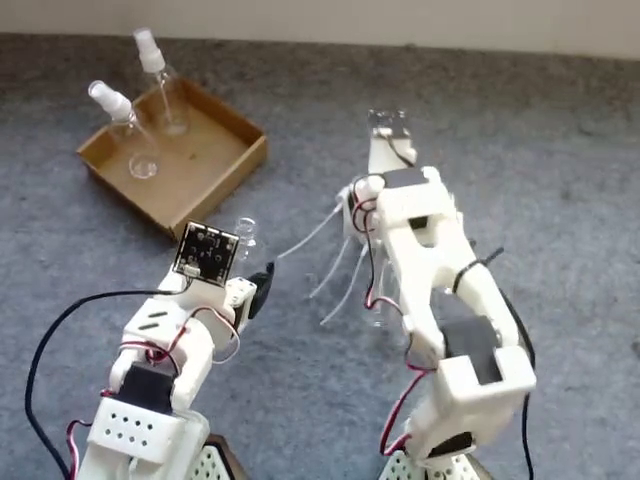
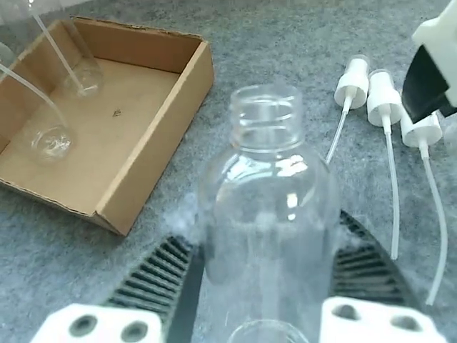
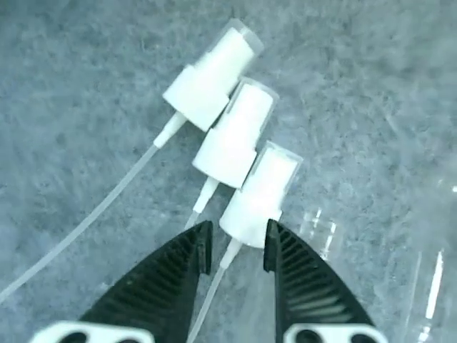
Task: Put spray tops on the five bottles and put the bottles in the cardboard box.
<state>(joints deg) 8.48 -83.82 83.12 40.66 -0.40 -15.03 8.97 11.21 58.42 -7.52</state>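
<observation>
The open bottle (image 2: 268,207) stands upright in my left gripper (image 2: 265,250), clamped round its body just beside the cardboard box (image 2: 153,153), neck bare. So I judge we're on bottle three, at the fetching of its top. My right gripper (image 3: 237,246) is low over the grey table (image 1: 560,150), jaws parted and straddling the collar of the nearest spray top (image 3: 258,193), not yet pinched. Next, as I read it, I close on that one alone without dragging the middle spray top (image 3: 234,132) lying against it. Then I lift and thread the long tube down the open neck, which will need both arms lined up. Counting now: three loose tops, the far spray top (image 3: 211,71) completing the row. Two capped bottles stand in the box, the rear capped bottle (image 1: 160,85) and the front capped bottle (image 1: 125,130). There's one bottle in hand and what I take for a spare bare bottle (image 1: 386,128) beyond the right arm. A fifth I can't make out for sure.
</observation>
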